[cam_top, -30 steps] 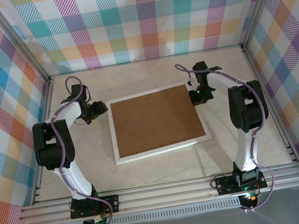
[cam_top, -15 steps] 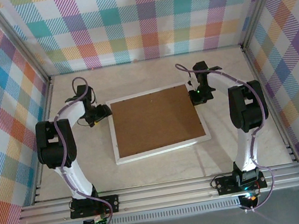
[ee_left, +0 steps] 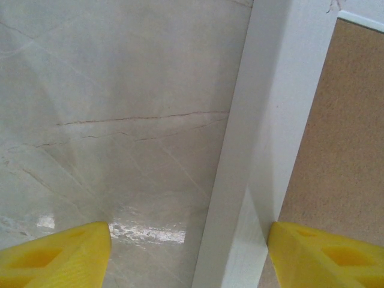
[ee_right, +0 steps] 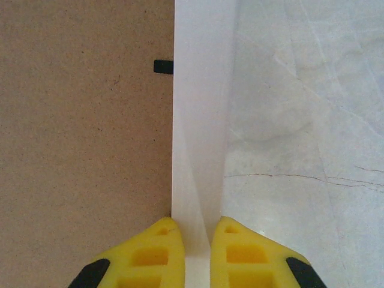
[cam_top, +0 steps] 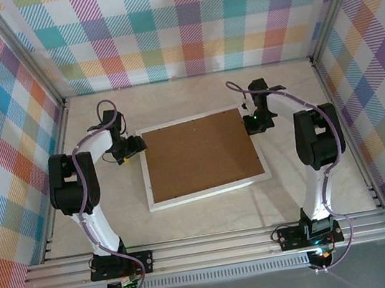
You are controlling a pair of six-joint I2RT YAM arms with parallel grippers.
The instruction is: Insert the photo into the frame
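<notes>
The frame (cam_top: 207, 193) lies face down in the middle of the table (cam_top: 193, 100), and its brown backing board (cam_top: 201, 153) is uppermost and seated flat inside the narrow white border. Judging by that, the closing-up stage looks reached. Whether the photo sits beneath the board I cannot tell, since the board covers the whole opening. What seems left is securing or turning the frame over. The right gripper (ee_right: 197, 223) is clenched on the frame's right-hand border, with one yellow finger on the board side and one on the table side. A small black tab (ee_right: 162, 66) (probably a retaining clip) juts from that border onto the board a little farther along. The left gripper (ee_left: 189, 228) is released, with its jaws standing wide astride the left border near the far corner and gripping nothing. The frame looks clean and square, with a matte board and a smooth white rim, set slightly askew to the table edges.
</notes>
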